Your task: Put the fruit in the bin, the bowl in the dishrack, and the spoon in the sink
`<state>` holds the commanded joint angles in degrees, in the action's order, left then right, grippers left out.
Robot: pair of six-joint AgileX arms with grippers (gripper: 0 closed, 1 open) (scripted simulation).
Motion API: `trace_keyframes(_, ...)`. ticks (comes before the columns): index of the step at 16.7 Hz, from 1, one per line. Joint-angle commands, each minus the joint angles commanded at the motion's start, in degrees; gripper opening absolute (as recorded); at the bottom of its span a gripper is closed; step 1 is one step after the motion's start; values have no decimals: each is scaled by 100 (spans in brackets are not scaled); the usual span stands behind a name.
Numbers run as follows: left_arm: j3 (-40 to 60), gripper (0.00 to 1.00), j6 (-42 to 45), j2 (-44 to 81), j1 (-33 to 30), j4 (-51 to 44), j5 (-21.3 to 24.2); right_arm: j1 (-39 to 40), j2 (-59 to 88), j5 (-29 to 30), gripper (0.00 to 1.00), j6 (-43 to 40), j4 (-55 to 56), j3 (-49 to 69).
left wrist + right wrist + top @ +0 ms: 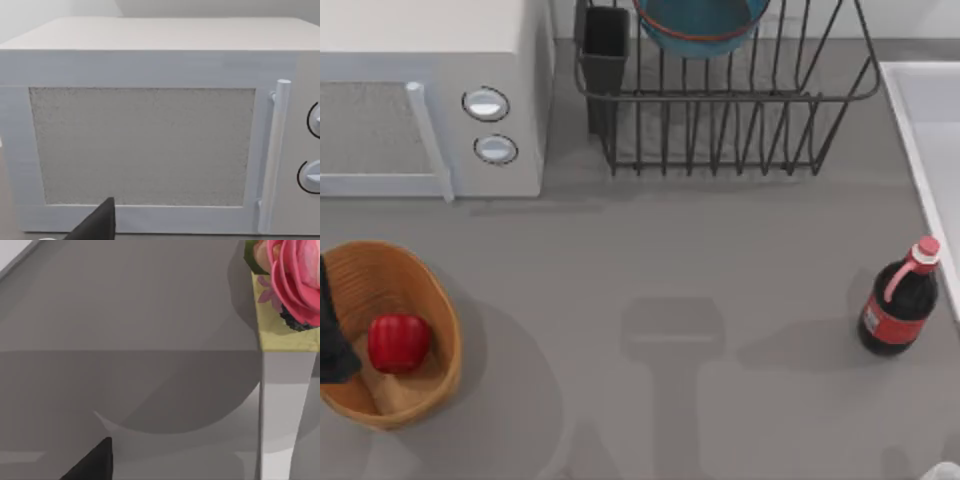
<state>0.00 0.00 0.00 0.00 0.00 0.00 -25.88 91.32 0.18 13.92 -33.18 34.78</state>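
Observation:
The red fruit (398, 342) lies inside the orange-tan bin (432, 300) at the front left of the table. The blue bowl (700, 25) with its reddish rim sits in the dark wire dishrack (740, 95) at the back. The white sink (930, 130) runs along the right edge. The spoon is out of view. My left gripper (332, 340) is a dark shape at the bin's left rim, close beside the fruit; one dark finger (97, 222) faces the microwave. A dark finger (92, 462) of my right gripper hangs over grey table.
A white microwave (430, 90) with two round knobs stands at the back left. A dark bottle (898, 305) with a red label and pink cap stands near the sink. A pink flower (295, 280) tops a pale upright block in the right wrist view.

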Motion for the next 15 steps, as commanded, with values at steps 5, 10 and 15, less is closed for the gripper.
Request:
trace_keyframes(5,0,100,0,0,0,0,0,0,0,0,40,0,0,0)
trace_keyframes(10,0,100,0,0,0,0,0,0,0,0,2,0,0,0)
trace_keyframes(15,0,100,0,0,0,0,0,0,0,0,0,0,0,0)
